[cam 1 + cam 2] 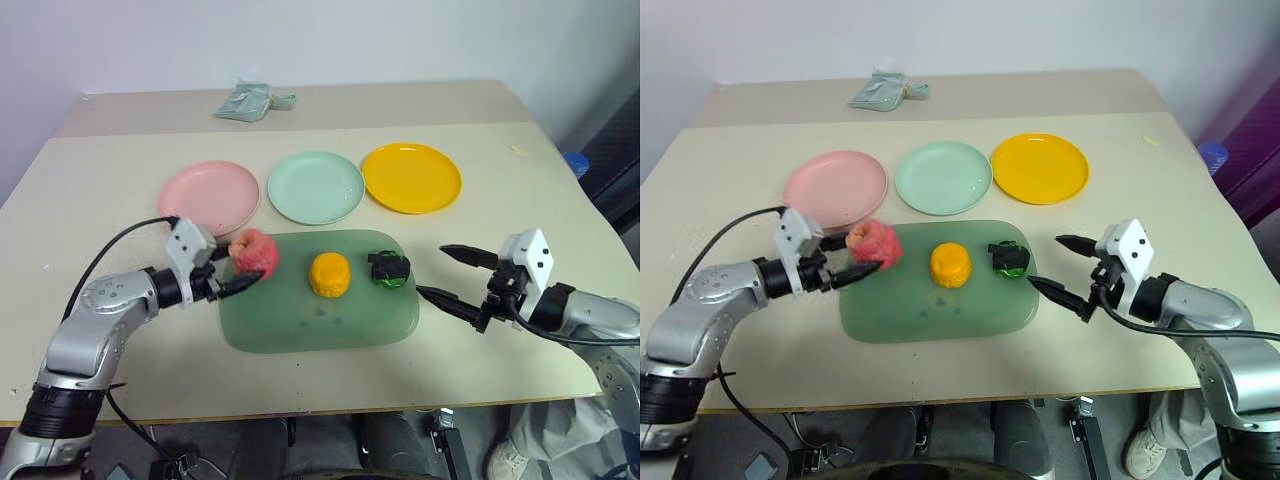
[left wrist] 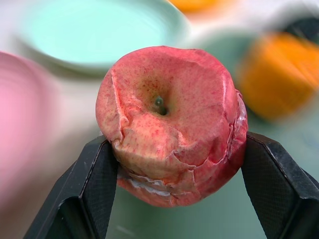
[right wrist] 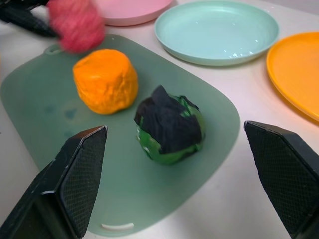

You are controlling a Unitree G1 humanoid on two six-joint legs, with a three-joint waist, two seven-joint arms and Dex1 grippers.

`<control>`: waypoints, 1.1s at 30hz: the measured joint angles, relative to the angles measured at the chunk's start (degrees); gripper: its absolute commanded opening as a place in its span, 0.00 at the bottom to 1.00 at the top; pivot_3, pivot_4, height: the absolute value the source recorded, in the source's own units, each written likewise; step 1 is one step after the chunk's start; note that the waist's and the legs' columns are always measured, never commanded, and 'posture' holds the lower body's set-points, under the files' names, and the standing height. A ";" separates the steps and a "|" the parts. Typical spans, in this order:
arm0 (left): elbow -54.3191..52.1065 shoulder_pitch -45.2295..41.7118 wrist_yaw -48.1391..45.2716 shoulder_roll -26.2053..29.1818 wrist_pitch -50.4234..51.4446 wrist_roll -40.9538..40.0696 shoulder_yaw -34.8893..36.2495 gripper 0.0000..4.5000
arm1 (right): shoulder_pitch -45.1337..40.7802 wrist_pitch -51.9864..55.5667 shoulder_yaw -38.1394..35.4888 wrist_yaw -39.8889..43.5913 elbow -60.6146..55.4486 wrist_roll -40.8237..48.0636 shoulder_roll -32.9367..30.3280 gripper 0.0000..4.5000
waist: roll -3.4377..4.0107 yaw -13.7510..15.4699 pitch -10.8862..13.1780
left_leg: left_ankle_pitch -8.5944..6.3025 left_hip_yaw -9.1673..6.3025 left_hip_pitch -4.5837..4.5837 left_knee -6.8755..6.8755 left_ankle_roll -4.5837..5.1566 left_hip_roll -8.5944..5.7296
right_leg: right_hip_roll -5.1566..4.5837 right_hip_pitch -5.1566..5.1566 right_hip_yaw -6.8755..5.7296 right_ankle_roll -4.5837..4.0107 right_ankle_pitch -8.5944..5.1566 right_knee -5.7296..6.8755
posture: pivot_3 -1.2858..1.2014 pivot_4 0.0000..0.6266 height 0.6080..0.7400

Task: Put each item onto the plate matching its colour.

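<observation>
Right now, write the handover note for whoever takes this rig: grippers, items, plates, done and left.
Left gripper: shut on the pink-red apple, at the left end of the green cutting board.
Right gripper: open, holding nothing, just off the board's right end, facing the dark green lump.
Orange fruit: on the board's middle. Green lump: on the board's right part.
Pink plate, mint plate, yellow-orange plate: in a row behind the board, all bare.
Done: apple gripped; nothing plated.
Left: apple to the pink plate, fruit to the yellow-orange, lump to the mint.
</observation>
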 measured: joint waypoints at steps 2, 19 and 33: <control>4.40 -4.12 3.65 -0.38 -1.27 1.83 2.05 0.68 | -1.09 0.19 0.96 -0.33 0.00 -0.01 0.16 1.00 | 0.00 -0.04 0.00 | 0.00 0.01 0.00 0.00 0.00 -0.08 | 0.00 0.00 0.01 0.01 0.00 0.00 | 0.52 0.24 1.00; 22.85 -16.41 16.66 -3.77 -10.35 13.00 4.95 1.00 | -16.91 4.86 16.62 -6.71 -0.89 -2.23 6.86 1.00 | -0.11 -0.43 0.03 | 0.01 0.02 -0.07 -0.04 -0.02 -0.03 | -0.07 -0.20 0.03 0.01 0.01 0.07 | 0.52 0.24 1.00; 0.99 -0.36 11.46 -2.07 -8.74 7.20 8.36 1.00 | -23.41 5.28 28.63 -9.79 4.40 -12.61 12.65 1.00 | -0.17 -0.14 0.00 | 0.02 -0.04 -0.08 -0.03 -0.04 -0.08 | -0.23 -0.13 -0.07 0.02 0.01 0.04 | 0.52 0.24 1.00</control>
